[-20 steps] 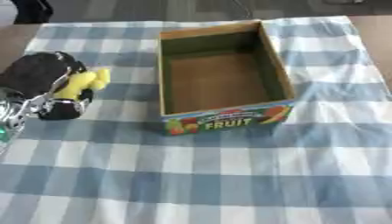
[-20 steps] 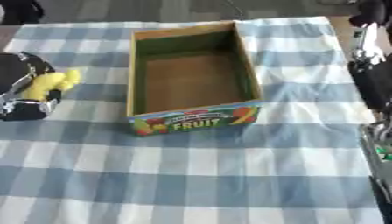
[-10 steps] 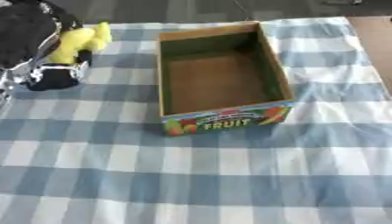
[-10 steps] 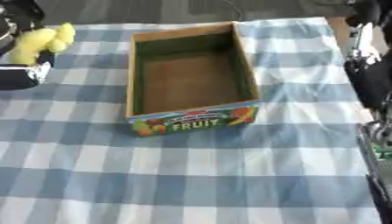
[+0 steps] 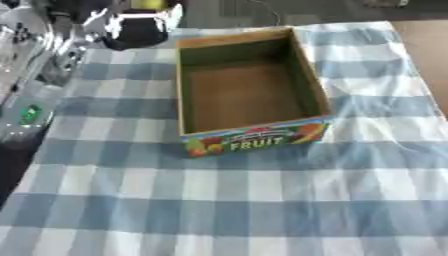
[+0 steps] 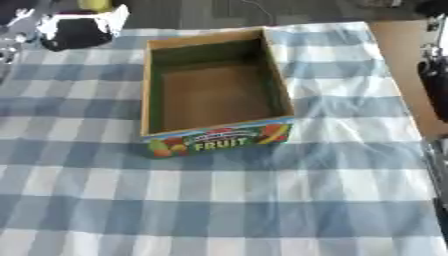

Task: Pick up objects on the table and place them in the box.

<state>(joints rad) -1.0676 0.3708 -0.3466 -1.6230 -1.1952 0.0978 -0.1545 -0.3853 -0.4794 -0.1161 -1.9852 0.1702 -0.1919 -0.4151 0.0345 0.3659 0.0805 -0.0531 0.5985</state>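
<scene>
An open cardboard box [image 5: 254,140] with a FRUIT label on its front wall stands mid-table, and its inside is bare. My left hand [image 5: 133,22] is raised at the far left corner, just beyond the box's left far corner, blurred. A yellow object [image 5: 149,4] sticks out of its top at the picture's edge, with the fingers curled round it. Dark parts of my right arm [image 6: 434,82] show at the right edge; its hand cannot be made out.
A blue and white checked cloth [image 5: 262,200] covers the table. My silver left arm [image 5: 35,70] runs down the left side. Bare brown tabletop [image 6: 398,45] shows at the far right.
My left hand has lifted the yellow object off the cloth and carried it up and rightward toward the box's far left corner. The box has not moved.
</scene>
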